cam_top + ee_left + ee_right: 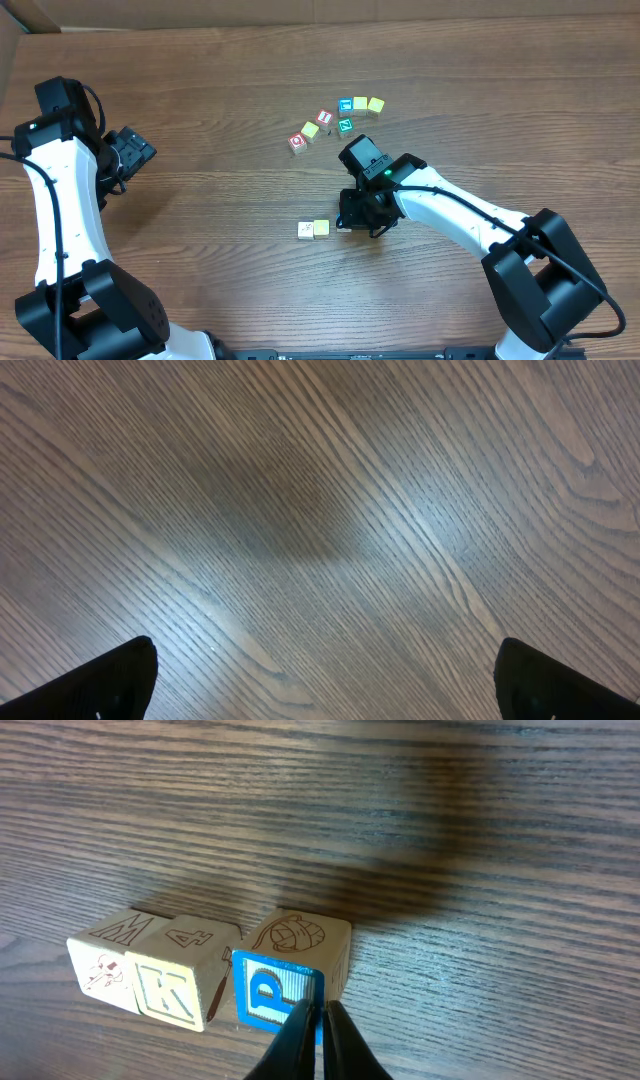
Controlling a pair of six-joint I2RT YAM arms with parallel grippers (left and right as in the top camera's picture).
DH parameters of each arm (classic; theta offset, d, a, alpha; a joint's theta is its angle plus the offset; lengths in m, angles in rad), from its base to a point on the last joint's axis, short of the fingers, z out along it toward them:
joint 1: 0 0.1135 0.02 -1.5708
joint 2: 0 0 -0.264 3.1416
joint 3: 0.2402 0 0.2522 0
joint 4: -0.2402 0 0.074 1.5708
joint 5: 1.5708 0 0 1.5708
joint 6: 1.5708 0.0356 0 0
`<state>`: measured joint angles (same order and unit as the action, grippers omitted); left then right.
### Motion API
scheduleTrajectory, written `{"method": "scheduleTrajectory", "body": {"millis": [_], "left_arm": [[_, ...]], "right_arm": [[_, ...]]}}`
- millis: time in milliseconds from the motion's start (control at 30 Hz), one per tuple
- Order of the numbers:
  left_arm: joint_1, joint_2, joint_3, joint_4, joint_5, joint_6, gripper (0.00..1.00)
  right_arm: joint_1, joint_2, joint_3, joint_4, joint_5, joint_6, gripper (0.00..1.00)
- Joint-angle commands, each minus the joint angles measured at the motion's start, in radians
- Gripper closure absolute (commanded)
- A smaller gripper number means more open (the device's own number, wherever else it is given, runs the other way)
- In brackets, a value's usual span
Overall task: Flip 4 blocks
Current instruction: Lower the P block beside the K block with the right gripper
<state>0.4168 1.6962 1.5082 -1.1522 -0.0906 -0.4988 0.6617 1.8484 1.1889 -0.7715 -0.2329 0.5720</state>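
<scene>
Right claw [322, 1010]: closed, with the fingers pressed together and nothing between them. The tips stand at the lower right corner of the blue face of the blue block [272, 988]. Whether they actually touch that face cannot be told.

Blue block: sits flat on the table [200, 80]. A blue letter P faces the wrist camera, and the top face carries a carved picture.

Yellow block [178, 988]: just beside the blue block on its left. It shows a K on the near face.

Cream block [108, 958]: touches the left side of the yellow block. It has an M on top and a small red drawing on the near face.

From overhead, these three blocks form a short row near the middle of the table. The right claw sits over the row's right end and hides most of the blue block.

Green block [345, 125]: lies well apart from the row, toward the far side of the table. It is in a loose cluster with two red blocks [297, 143], a second blue one and several yellowish ones.

Left claw [320, 685]: fingers spread wide and empty. It hangs over bare wood at the left side of the table, well apart from every block.
</scene>
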Motion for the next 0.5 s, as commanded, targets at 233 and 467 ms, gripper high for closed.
{"method": "scheduleTrajectory", "body": {"millis": [233,467], "left_arm": [[0.001,-0.006,0.009,0.001,-0.002,-0.006,0.01],[0.001,-0.006,0.009,0.001,-0.002,-0.006,0.00]], "right_arm": [[-0.001,-0.032,-0.001,0.006,0.135,-0.002,0.91],[0.000,-0.032,-0.001,0.026,0.071,0.001,0.91]]}}
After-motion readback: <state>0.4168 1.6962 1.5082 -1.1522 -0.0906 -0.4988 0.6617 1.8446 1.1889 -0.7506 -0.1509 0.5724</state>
